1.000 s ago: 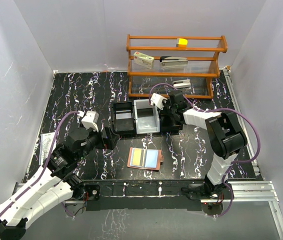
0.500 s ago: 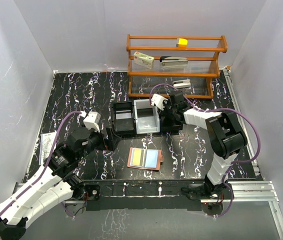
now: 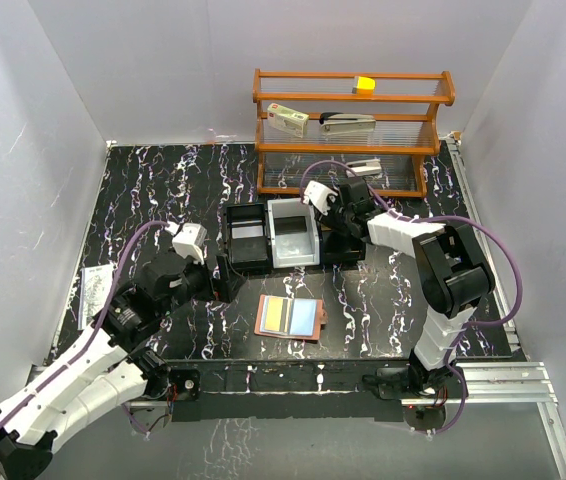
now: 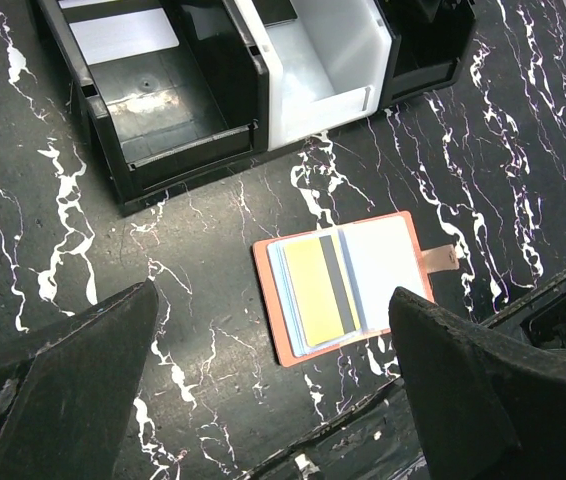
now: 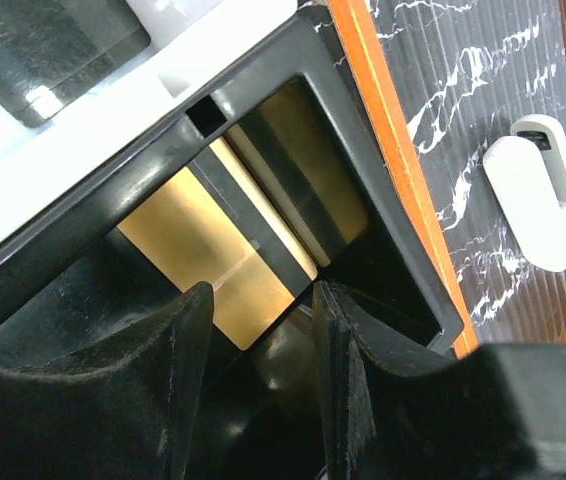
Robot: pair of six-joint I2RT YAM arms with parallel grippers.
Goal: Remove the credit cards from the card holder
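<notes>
Open card holder flat on the table, near the front edge, just short of the black tray. The cards are stacked on one leaf, yellow on top, blue edges showing beneath. Left claw: jaws spread as wide as they go, gripping nothing, poised above the table. The holder lies to its right and a little nearer the front, framed between its fingers in the wrist view. The yellow card's long axis runs crosswise to the line joining those fingers, so they would likely span its short width. Right claw: partly open, empty, over the tray's right compartment, where a gold card lies; well apart from the holder. The left arm is nearer.
</notes>
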